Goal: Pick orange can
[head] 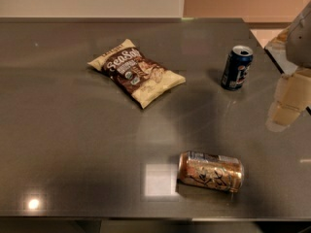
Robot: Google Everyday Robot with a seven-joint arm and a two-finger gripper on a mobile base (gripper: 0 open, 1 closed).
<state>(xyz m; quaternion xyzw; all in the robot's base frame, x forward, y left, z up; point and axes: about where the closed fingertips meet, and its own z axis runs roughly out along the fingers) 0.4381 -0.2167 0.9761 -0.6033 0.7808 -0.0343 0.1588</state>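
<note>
The orange can (211, 171) lies on its side near the front edge of the dark table (73, 140), copper-orange with dark cursive lettering and silver rims. My gripper (289, 101) hangs at the right edge of the view, pale and blurred, above the table. It is to the right of and farther back than the orange can, well apart from it, and it holds nothing that I can see.
A dark blue can (237, 67) stands upright at the back right, left of the gripper. A chip bag (136, 72) lies flat at the middle back. The table's front edge runs just below the orange can. A wall stands behind the table.
</note>
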